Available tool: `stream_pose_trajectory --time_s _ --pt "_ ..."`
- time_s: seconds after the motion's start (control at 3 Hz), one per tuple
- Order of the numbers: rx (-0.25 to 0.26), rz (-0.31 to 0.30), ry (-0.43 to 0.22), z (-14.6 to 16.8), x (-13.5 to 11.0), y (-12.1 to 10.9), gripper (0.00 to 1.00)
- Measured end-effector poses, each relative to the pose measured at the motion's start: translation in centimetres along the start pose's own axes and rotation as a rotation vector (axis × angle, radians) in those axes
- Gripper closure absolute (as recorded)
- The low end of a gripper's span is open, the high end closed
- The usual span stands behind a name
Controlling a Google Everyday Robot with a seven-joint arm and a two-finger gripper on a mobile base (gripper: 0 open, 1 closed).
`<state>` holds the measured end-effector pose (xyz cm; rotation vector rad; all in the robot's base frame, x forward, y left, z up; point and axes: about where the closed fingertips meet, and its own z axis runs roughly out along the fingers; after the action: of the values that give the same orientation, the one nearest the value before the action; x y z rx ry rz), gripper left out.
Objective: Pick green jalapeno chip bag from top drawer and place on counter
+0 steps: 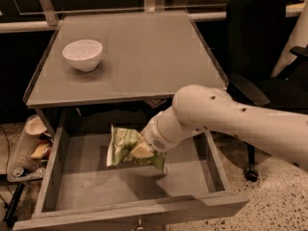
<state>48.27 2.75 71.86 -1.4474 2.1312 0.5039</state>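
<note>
Claw's clamped on the green jalapeno chip bag, held off the top drawer below it, presumably headed for the desk above.

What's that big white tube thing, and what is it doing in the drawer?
That white tube is a robot's arm. One camera looks down on everything from above. At the arm's tip is its end effector, two fingers that pinch. It is down in the open top drawer, shut on a green jalapeno chip bag, which looks lifted off the drawer's bottom. Above the drawer is the counter, with a white bowl on it. A black chair stands to the side.
</note>
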Motion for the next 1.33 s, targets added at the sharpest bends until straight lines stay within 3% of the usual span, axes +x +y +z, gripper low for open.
stream_pose_trajectory --time_s 0.67,1.0,1.33 --pt "0.138 0.029 0.021 -10.5 -2.8 -0.9 1.00" --pt "0.188 0.021 0.054 -14.7 -4.6 -3.4 1.00" --pt "0.218 0.030 0.076 -18.0 -6.3 -7.6 1.00"
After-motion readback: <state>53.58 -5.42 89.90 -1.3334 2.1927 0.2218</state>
